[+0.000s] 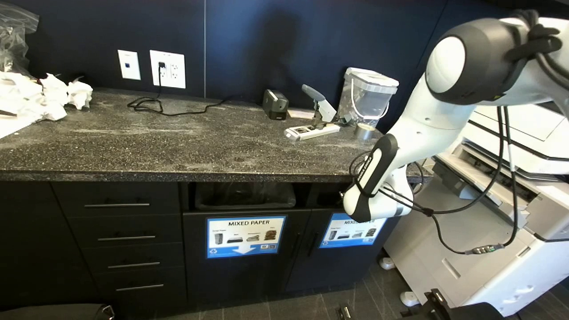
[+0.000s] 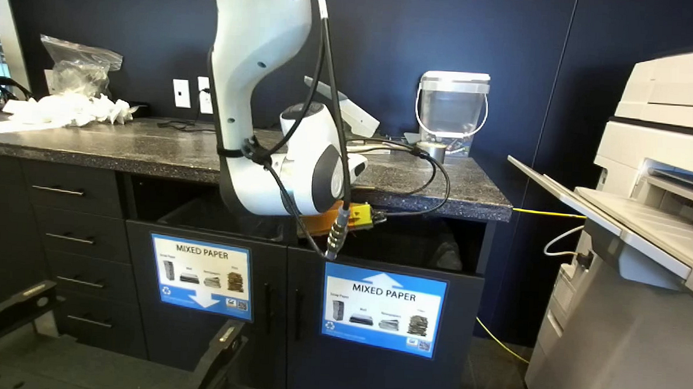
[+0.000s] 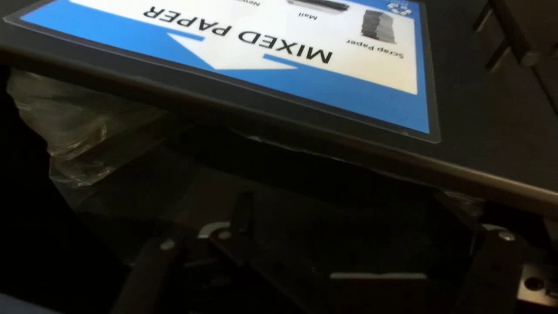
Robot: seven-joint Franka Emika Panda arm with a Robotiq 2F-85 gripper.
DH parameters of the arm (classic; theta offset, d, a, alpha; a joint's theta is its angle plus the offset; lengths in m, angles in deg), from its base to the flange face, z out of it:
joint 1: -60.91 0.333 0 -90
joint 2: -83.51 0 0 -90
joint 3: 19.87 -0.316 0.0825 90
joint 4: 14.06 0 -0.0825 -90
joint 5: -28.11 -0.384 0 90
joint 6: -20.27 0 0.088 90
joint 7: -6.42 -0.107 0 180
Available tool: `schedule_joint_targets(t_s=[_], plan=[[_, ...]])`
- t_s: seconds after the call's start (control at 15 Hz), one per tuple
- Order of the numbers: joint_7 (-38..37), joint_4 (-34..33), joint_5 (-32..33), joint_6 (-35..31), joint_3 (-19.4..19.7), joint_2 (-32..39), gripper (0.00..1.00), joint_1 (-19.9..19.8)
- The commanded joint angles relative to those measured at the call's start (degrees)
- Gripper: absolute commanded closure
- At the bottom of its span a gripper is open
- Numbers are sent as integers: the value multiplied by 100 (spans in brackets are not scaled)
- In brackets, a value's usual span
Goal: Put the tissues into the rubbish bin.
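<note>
The black two-finger gripper (image 3: 359, 213) is spread wide near the black-fronted bin (image 3: 305, 131); nothing is held.

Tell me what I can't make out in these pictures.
- Number of tissues: in an exterior view, they overlap and the left edge cuts some off.
- Depths of the lined bin: lost in shadow in the wrist view.
- Fine print on a sign: too small in an exterior view.
</note>
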Motion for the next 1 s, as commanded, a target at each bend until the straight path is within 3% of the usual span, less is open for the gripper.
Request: schedule_joint_targets(t_s=[0.0, 0.53, 0.93], plan=[[153, 673, 309, 869, -183, -1297, 0, -104], [324, 1569, 411, 3752, -829, -3656, 0, -610], [39, 2120, 455, 5773, -893, -5671, 0, -431]])
